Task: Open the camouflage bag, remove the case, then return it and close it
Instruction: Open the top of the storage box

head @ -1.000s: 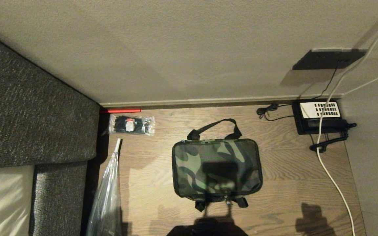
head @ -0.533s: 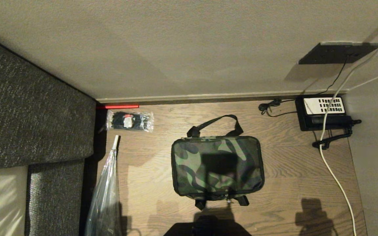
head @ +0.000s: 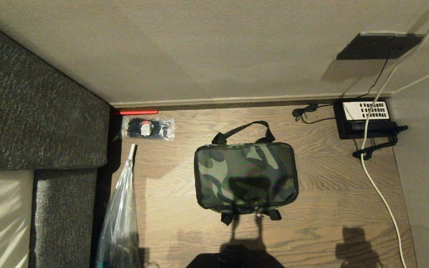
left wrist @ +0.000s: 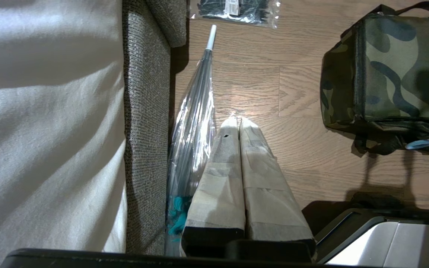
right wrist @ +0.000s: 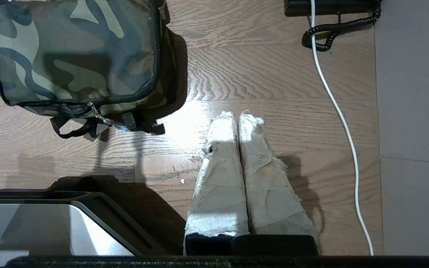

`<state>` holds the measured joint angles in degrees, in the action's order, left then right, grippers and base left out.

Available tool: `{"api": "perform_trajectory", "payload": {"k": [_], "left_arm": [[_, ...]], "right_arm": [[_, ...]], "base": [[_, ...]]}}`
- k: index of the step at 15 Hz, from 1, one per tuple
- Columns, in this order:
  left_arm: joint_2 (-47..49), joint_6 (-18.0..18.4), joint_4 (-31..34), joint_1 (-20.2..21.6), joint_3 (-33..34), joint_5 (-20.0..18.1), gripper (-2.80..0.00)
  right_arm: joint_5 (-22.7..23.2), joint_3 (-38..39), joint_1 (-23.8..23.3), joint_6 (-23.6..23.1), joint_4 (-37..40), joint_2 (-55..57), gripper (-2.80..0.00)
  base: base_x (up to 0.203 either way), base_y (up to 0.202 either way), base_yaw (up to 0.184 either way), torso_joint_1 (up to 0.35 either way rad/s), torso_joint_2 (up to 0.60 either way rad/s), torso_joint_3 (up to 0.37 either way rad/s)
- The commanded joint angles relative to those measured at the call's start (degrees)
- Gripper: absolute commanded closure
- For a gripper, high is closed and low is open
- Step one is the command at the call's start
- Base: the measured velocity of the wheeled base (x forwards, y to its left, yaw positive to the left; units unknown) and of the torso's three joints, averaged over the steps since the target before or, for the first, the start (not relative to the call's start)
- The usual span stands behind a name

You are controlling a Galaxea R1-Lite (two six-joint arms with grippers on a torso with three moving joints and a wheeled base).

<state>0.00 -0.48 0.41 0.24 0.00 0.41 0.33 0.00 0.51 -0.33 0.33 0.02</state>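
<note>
So nothing's really started yet. Bag (head: 245, 176) is sitting zipped up on the floor (head: 330, 193), flat side up, one handle flopped toward the wall (head: 214, 48) and the zipper pull on the near edge, closest to the robot. Case isn't visible anywhere, so my guess is it's inside the bag, but can't confirm. That leaves basically everything: unzip, pull the case, put it back, zip up again.

Both arms are just hanging parked. Left gripper (left wrist: 238, 120) is pinched closed on nothing, over bare floor between the bag and the umbrella (left wrist: 196, 111). Right gripper (right wrist: 237, 115) is also clamped together and empty, near the bag's near right corner, not touching it.

Room-wise: wood-grain floor, beige wall with a baseboard, grey sofa (head: 39, 123) on the left. Packet of black ties (head: 147, 128) by the wall, phone (head: 365, 117) with a curly cord in the right corner, white cable (head: 380, 193) running down the floor past it.
</note>
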Motion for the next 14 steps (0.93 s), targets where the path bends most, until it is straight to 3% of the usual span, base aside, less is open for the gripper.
{"api": "perform_trajectory", "payload": {"k": [1, 7, 9, 12, 14], "left_arm": [[0.0, 0.0, -0.1, 0.0, 0.2, 0.0, 0.00], [0.0, 0.0, -0.2, 0.0, 0.2, 0.0, 0.00], [0.0, 0.0, -0.2, 0.0, 0.2, 0.0, 0.00], [0.0, 0.0, -0.2, 0.0, 0.2, 0.0, 0.00], [0.0, 0.0, -0.2, 0.0, 0.2, 0.0, 0.00]], "right_arm": [[0.0, 0.0, 0.0, 0.0, 0.0, -0.1, 0.00], [0.1, -0.1, 0.0, -3.3, -0.2, -0.1, 0.00], [0.2, -6.0, 0.0, -3.0, 3.1, -0.1, 0.00], [3.5, -29.6, 0.0, -2.2, 26.1, -0.1, 0.00], [6.6, -39.6, 0.0, -1.4, 41.9, -0.1, 0.00]], "base": [[0.000, 0.000, 0.000, 0.000, 0.00, 0.000], [0.000, 0.000, 0.000, 0.000, 0.00, 0.000], [0.000, 0.000, 0.000, 0.000, 0.00, 0.000], [0.000, 0.000, 0.000, 0.000, 0.00, 0.000], [0.000, 0.000, 0.000, 0.000, 0.00, 0.000]]}}
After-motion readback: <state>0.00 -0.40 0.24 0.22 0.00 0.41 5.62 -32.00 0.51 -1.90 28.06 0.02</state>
